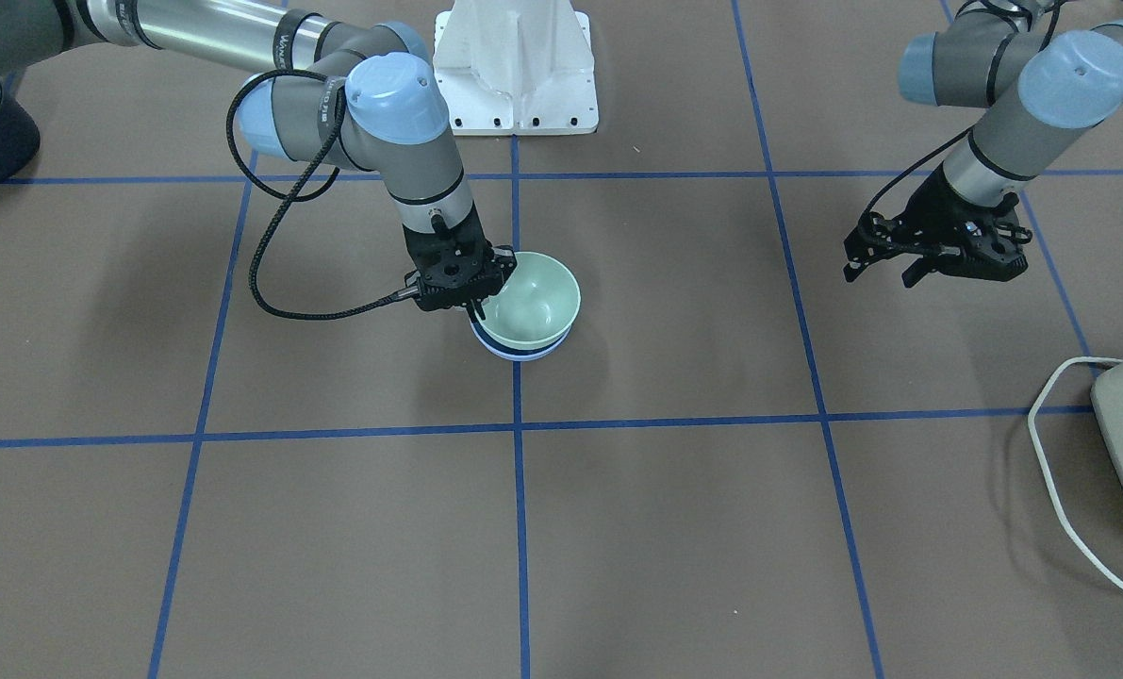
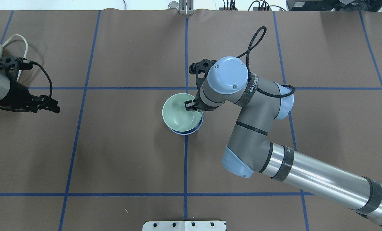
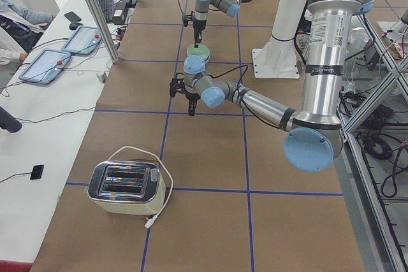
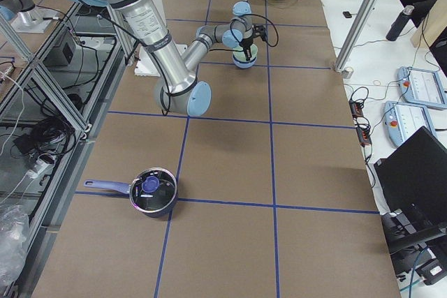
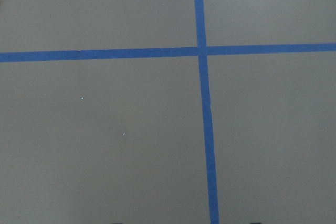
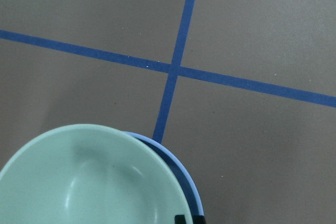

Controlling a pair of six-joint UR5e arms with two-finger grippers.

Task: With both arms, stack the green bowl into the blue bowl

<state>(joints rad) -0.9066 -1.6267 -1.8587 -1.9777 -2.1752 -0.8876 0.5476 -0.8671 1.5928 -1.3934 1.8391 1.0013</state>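
The mint-green bowl (image 1: 535, 300) sits nested in the blue bowl (image 1: 521, 354) at the table's middle, slightly off-centre. Only the blue bowl's rim shows beneath it. Both also show in the overhead view (green bowl (image 2: 179, 113), blue bowl (image 2: 186, 132)) and in the right wrist view (green bowl (image 6: 89, 182), blue bowl (image 6: 185, 172)). My right gripper (image 1: 473, 306) points down with its jaws astride the green bowl's rim on its right side, one fingertip (image 2: 189, 105) inside, shut on it. My left gripper (image 1: 882, 273) hangs open and empty over bare table, far from the bowls.
A cream toaster (image 3: 127, 186) with a white cord stands at the table's left end, beyond my left gripper. A dark pot (image 4: 152, 192) with a blue handle sits at the right end. The white pedestal base (image 1: 514, 66) is behind the bowls.
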